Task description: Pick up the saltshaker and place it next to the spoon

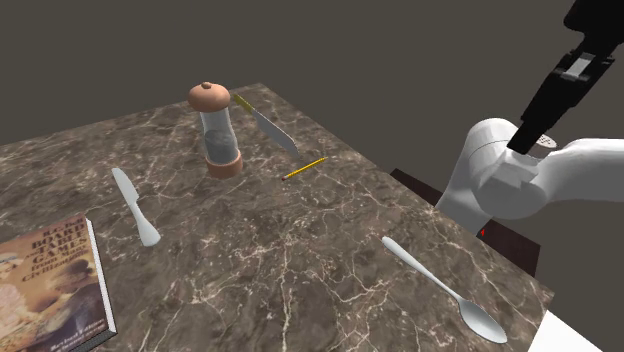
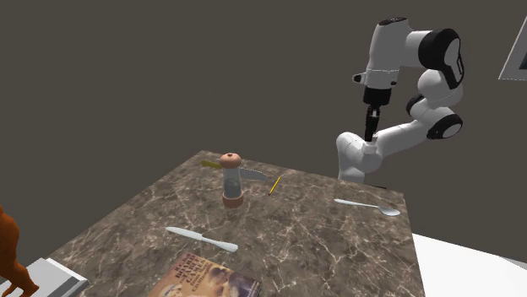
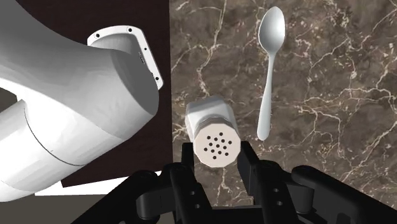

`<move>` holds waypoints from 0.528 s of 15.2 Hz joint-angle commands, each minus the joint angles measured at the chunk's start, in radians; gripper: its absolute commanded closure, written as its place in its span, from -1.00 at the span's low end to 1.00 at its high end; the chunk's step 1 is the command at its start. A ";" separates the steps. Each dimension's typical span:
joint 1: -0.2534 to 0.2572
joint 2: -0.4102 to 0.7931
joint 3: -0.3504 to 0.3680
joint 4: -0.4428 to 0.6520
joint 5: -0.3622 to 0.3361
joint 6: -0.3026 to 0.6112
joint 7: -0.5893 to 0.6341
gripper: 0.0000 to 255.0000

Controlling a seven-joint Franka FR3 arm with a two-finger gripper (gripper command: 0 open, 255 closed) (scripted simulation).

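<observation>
A white saltshaker (image 3: 212, 125) with a perforated top sits clasped between the two black fingers of my gripper (image 3: 216, 158), which is shut on it. The gripper (image 1: 528, 135) hangs high in the air over the table's edge nearest the arm's base, well above the surface (image 2: 370, 126). A silver spoon (image 3: 270, 76) lies flat on the dark marble table (image 1: 300, 240), just beside the shaker and below it. The spoon (image 1: 442, 287) rests near the table corner at the shoulder view's lower right (image 2: 366, 204).
A brown-capped glass grinder (image 1: 217, 130) stands at the far side of the table. Near it lie a yellow-handled knife (image 1: 265, 122) and a yellow pencil (image 1: 305, 168). A silver butter knife (image 1: 133, 205) and a book (image 1: 50, 290) lie toward the shoulder view's left.
</observation>
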 commanded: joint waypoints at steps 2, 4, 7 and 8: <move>0.005 -0.030 0.013 -0.050 0.012 0.021 -0.002 1.00; 0.009 -0.051 0.020 -0.084 0.019 0.034 -0.004 1.00; 0.015 -0.083 0.031 -0.134 0.031 0.052 -0.007 1.00; 0.018 -0.094 0.036 -0.151 0.035 0.058 -0.008 1.00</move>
